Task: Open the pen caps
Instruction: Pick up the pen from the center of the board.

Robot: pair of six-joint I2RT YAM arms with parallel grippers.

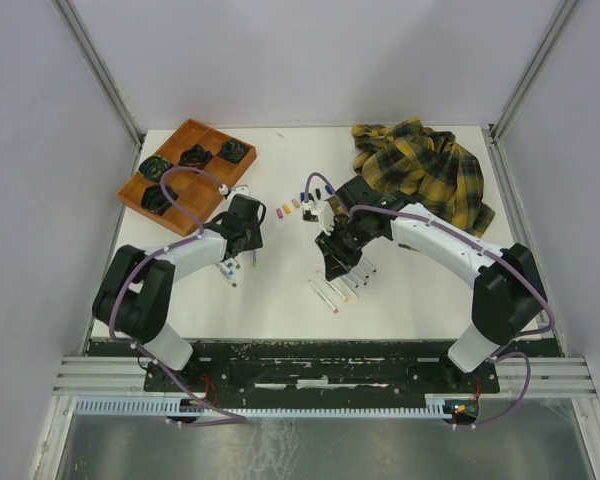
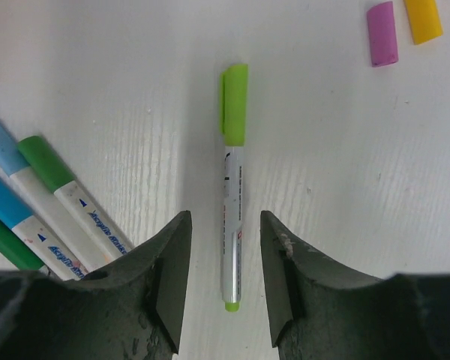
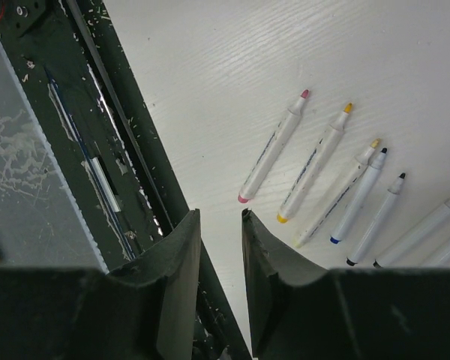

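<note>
Left pincer (image 2: pixel 225 219): released, its jaws apart on either side of a white marker barrel (image 2: pixel 233 217) with a gap showing on both sides.
Lime cap (image 2: pixel 235 103): fitted on that marker's far end, which lies flat on the table (image 2: pixel 120 67).
Loose caps: purple cap (image 2: pixel 382 34) and yellow cap (image 2: pixel 423 19) lie side by side, well apart from the marker.
Capped markers: green cap (image 2: pixel 45 161) and blue cap (image 2: pixel 4 146) sit just left of the left pincer.
Right pincer (image 3: pixel 220 219): released — a narrow gap, with nothing between the jaws.
Uncapped markers (image 3: pixel 315 163): in a row beside it, tips bare.
Far side: wooden tray (image 1: pixel 187 133) at left, plaid cloth (image 1: pixel 425 165) at right.
</note>
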